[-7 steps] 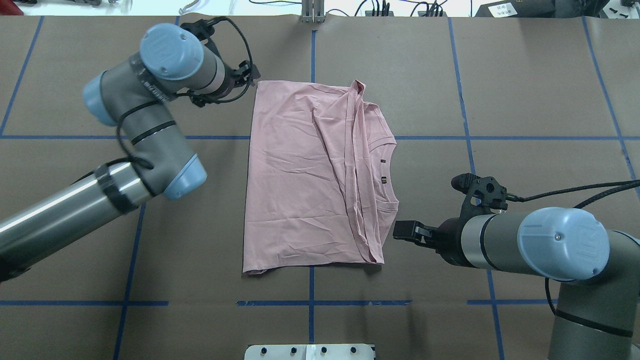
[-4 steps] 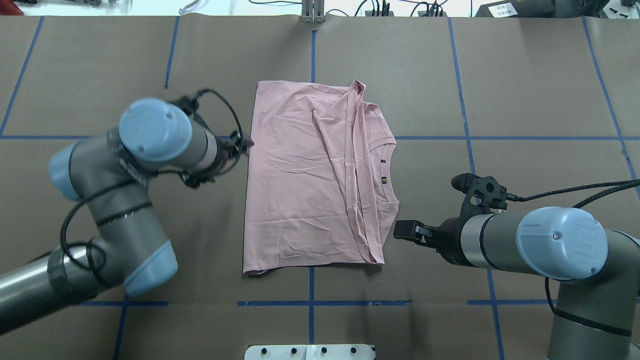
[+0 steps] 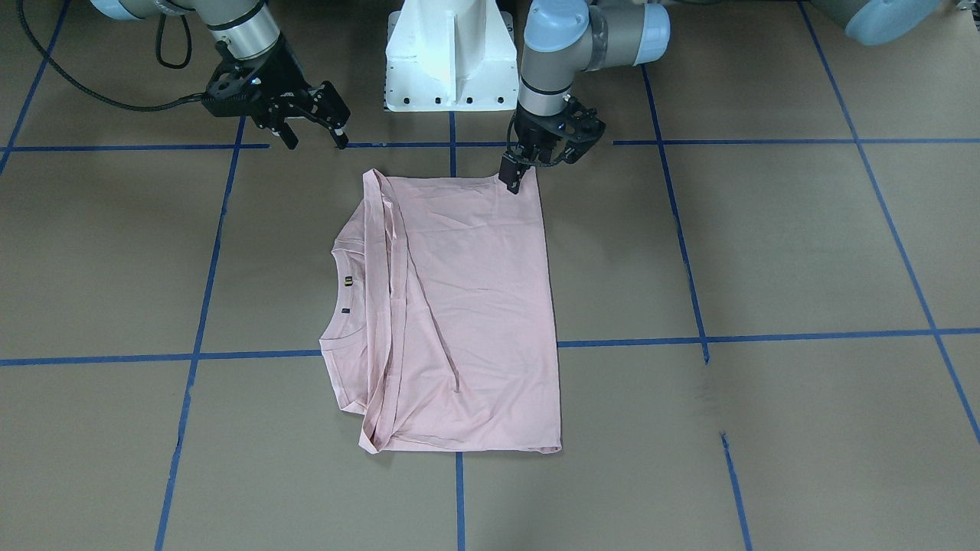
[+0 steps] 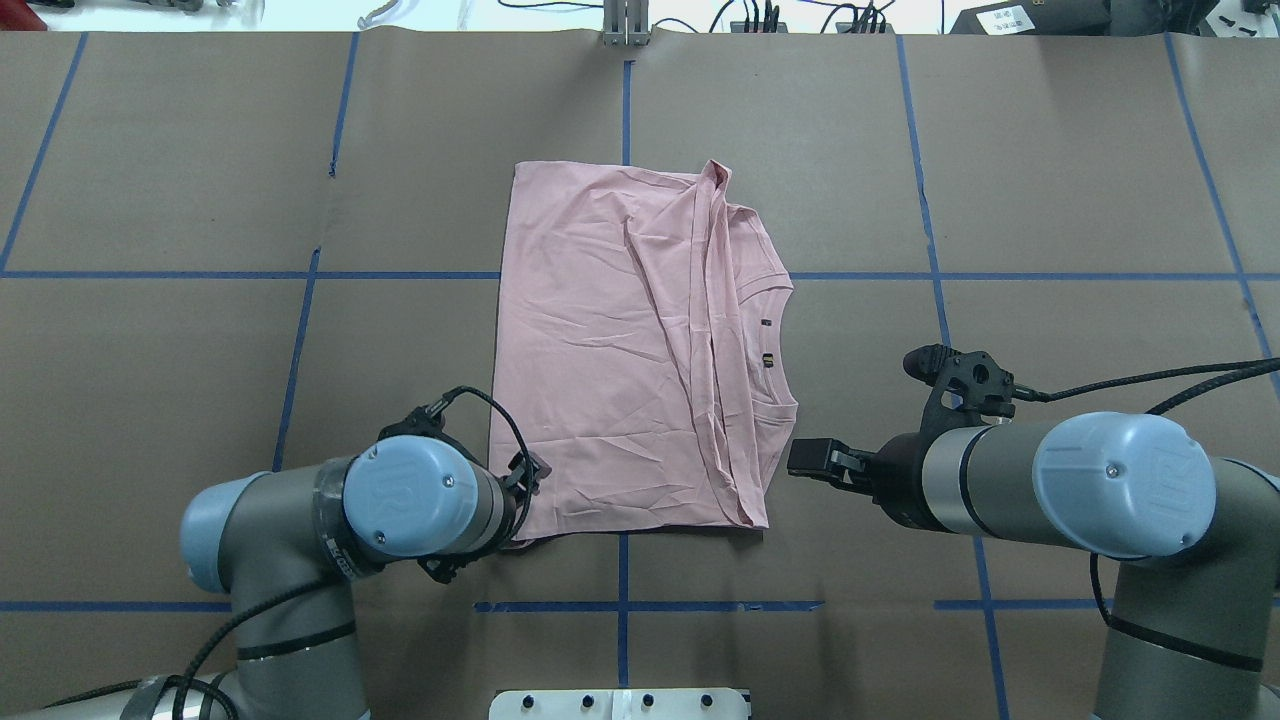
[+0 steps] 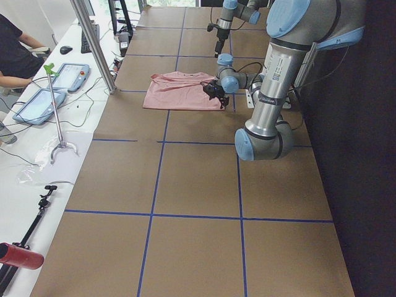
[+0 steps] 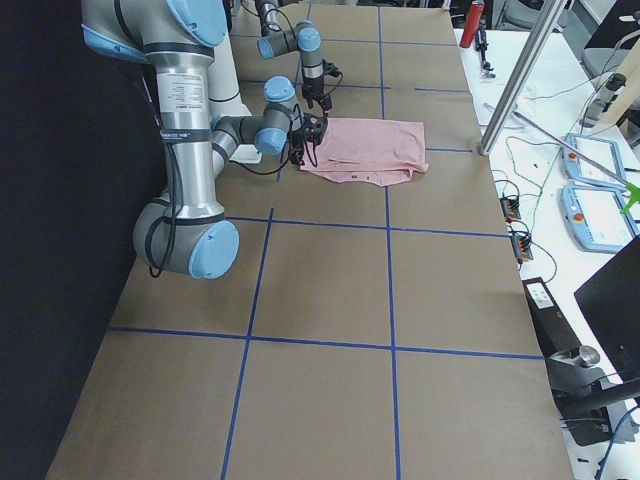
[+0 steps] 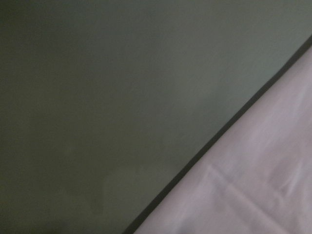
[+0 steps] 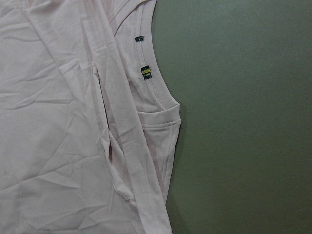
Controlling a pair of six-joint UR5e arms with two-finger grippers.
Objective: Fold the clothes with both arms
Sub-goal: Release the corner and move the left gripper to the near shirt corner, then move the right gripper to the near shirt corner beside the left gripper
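Brown paper with blue tape lines covers the table. Near the robot's edge, the left gripper is at the near left corner of the pink T-shirt; its fingers are apart. The right gripper hangs just beside the near right corner, with its fingers spread. The pink T-shirt lies folded at the table's middle, with its collar toward the right edge.

Open brown table seen on all sides of pink shirt. Shirt's corner nearest robot, left side, blocked by left gripper. Collar side narrowed by right gripper, just beside shirt, fingers spread. White base placed at robot-side edge.
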